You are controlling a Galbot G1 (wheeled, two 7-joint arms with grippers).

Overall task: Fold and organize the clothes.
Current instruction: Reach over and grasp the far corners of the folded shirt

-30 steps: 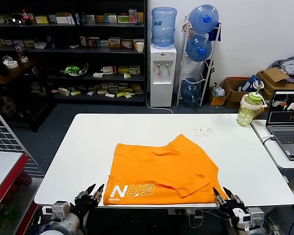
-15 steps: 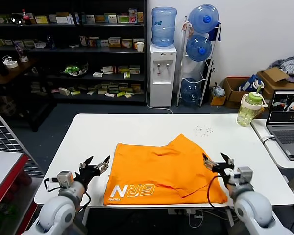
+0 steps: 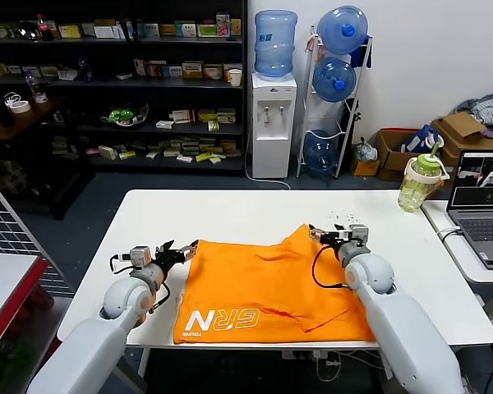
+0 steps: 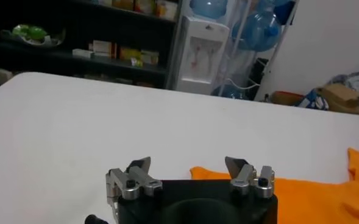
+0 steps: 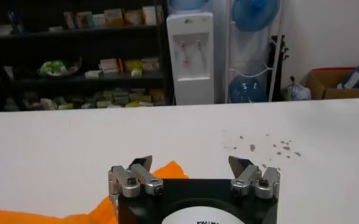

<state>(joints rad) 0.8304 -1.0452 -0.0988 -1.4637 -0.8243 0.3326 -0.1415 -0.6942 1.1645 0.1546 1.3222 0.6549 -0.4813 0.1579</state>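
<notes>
The bright orange T-shirt (image 3: 267, 287) lies partly folded on the white table (image 3: 230, 213), white lettering facing up at its near edge. My left gripper (image 3: 179, 249) is open at the shirt's far left corner, whose orange edge shows just past the fingers in the left wrist view (image 4: 301, 189). My right gripper (image 3: 324, 235) is open at the shirt's far right peak; the orange tip shows between its fingers in the right wrist view (image 5: 173, 170). Neither gripper holds cloth.
A green-lidded jug (image 3: 416, 182) stands at the table's far right corner. A laptop (image 3: 481, 205) sits on a side table to the right. Small dark specks (image 3: 342, 218) lie on the table behind the shirt. Shelves and a water dispenser (image 3: 273, 98) stand beyond.
Both arms have moved away from the table's near edge, up along the shirt's sides, to its far corners. The shirt has not moved.
</notes>
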